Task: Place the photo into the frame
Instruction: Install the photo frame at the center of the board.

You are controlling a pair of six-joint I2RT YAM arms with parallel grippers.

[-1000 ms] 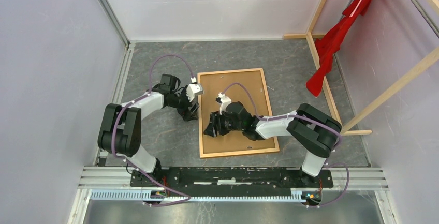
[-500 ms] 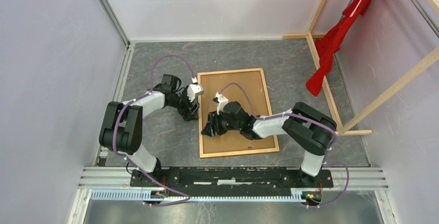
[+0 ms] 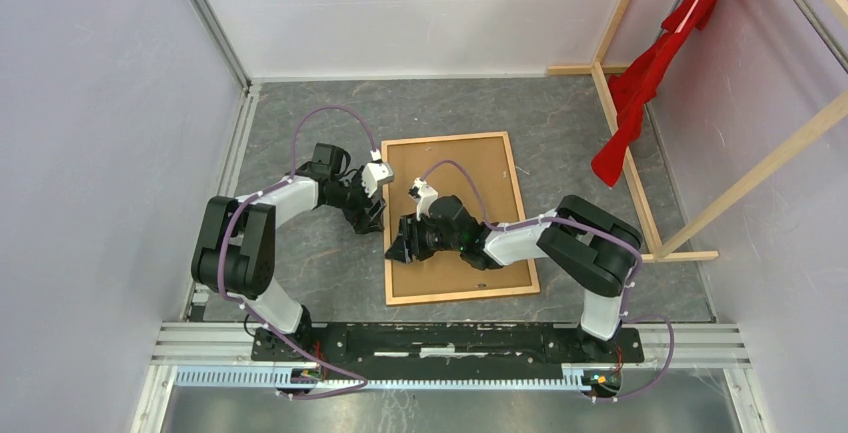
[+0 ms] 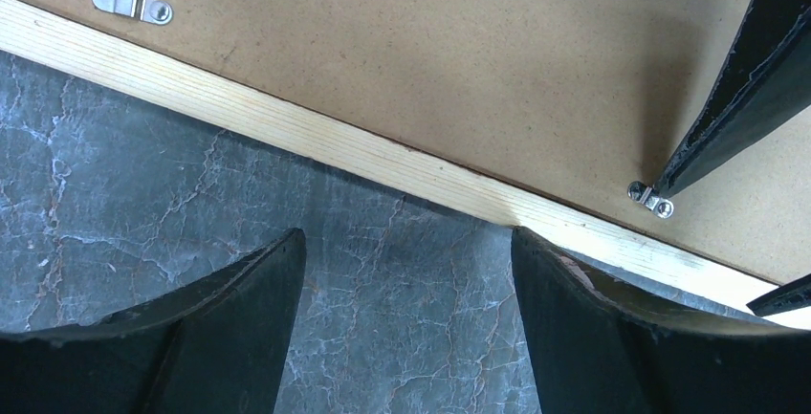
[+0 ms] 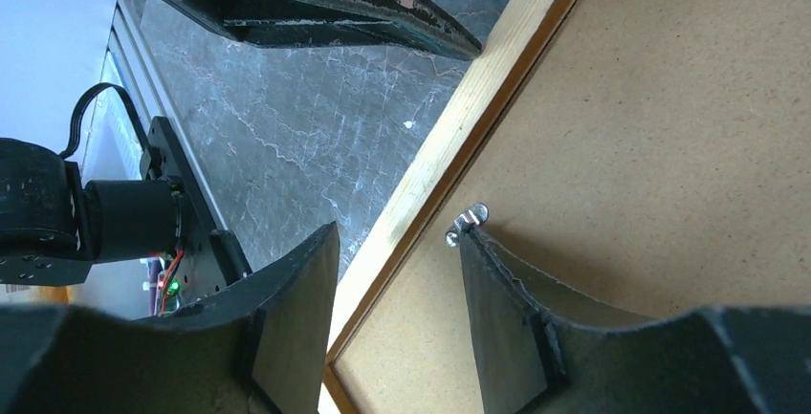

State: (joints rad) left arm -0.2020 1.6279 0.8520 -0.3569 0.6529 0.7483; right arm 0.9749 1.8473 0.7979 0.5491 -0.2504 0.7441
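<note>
Two arm bases sit nearest you on the black mounting bar [image 3: 450, 338]. Just beyond it, the near rail of the frame [image 3: 460, 295] lies flat on the grey table [image 3: 450, 103], with its long sides running away from you. Only the brown backing board [image 3: 470, 178] shows inside the frame; the photo cannot be seen in any view. Your right gripper [image 3: 400, 246] reaches across the board to the frame's left rail, fingers apart and holding nothing. One finger [image 5: 516, 337] has its tip at a small metal clip [image 5: 467, 223] on the board, and the other hangs over the table outside the rail. Your left gripper [image 3: 372, 215] is low over bare table just beside that same rail, slightly farther off. Its fingers are likewise spread and empty, tips near the wood but not on it. You have open table left of the frame up to the side wall, and more beyond its far rail. To the right, pale wooden beams [image 3: 645, 203] run near the frame's right side, with a red cloth [image 3: 650, 63] hanging at the far right corner.
</note>
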